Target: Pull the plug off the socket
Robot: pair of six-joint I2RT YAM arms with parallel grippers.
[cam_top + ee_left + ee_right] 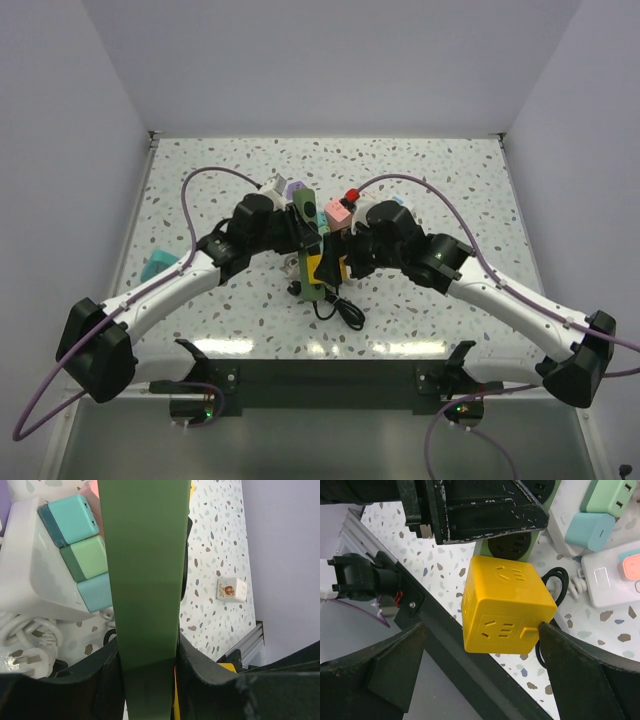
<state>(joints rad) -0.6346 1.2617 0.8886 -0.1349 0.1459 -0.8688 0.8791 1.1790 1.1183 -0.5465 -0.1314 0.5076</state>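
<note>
Above the speckled table [450, 180], mid-scene, the long green socket strip [145, 580] is clamped in the closed left tool [147, 649], which should brace it firmly. The yellow cube plug [505, 605] sits seated on the strip's right side, between the wide-open fingers of the right tool [482, 630], which grips nothing. The right tool should close squarely on opposite faces, then pull straight off without twisting.

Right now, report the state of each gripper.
Left gripper: closed on the green power strip.
Right gripper: open, straddling the yellow socket cube.
</note>
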